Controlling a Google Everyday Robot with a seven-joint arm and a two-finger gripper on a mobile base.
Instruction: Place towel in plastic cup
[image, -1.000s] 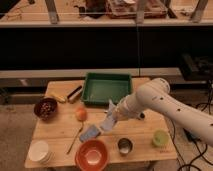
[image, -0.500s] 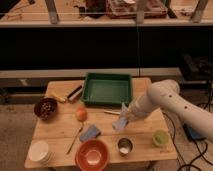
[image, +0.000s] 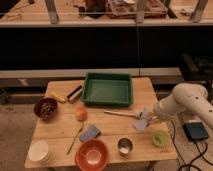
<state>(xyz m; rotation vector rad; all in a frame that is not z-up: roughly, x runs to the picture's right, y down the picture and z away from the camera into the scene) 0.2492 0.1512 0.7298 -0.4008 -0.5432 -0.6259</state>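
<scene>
Where the arm (image: 186, 100) reaches in from the right of the frame, the gripper (image: 147, 119) hangs over the surface (image: 60, 131), jaws clamped on the towel (image: 140, 124). Just lower right, the plastic cup (image: 160, 138) stands near the surface's right edge, bare wood around it.
</scene>
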